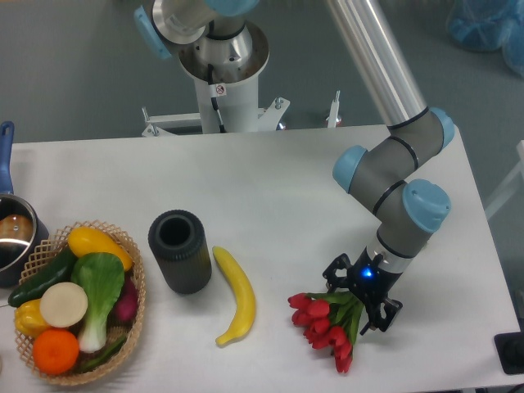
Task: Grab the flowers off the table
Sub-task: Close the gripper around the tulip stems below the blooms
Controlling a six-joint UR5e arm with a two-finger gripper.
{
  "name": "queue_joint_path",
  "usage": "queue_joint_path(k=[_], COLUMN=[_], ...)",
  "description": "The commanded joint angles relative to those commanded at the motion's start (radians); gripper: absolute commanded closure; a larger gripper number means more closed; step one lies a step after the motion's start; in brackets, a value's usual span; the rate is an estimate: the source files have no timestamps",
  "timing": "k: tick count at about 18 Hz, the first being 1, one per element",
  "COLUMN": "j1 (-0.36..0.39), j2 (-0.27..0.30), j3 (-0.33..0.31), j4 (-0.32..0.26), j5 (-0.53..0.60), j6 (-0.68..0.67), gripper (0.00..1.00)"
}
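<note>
The flowers (329, 322) lie on the table (286, 188) toward its front right part, red buds pointing to about 8 o'clock and fanning down toward the near edge, green leaves and stems running up to about 2 o'clock under the gripper (360, 295). The lowest buds sit near the table's front edge, and the right edge is not far beyond the gripper, so room is tight on those two sides. Toward 11 and 12 o'clock from the bunch the white top is bare for a wide stretch.

The gripper stands over the stem end, its black fingers one on each side of the leaves, with a blue light glowing on its body. The stems pass between the fingers, but whether the pads press on them or merely straddle them I cannot tell from this view. The arm (393, 192) rises from it toward 12 o'clock.

At 9 o'clock from the flowers lies a yellow banana (236, 295), apart from the buds. Beyond it stands a dark cylinder cup (179, 250), upright and open-topped. Farther left a wicker basket (133, 278) holds vegetables and fruit, and a pot (15, 237) sits at the left edge.
</note>
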Motion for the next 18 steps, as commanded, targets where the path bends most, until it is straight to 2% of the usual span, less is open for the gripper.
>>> queue_joint_path(k=[4,12,16,18], j1=[0.003,0.006,0.011,0.012], j2=[0.002,0.003,0.008,0.009], j3=[-0.002,-0.003,-0.002,-0.002], j4=[0.0,0.0,-0.002,-0.002], j5=[-0.002,-0.003,-0.008,-0.009], j6=[0.005,0.005,0.003,0.003], gripper=[0.09,0.45,0.56,0.56])
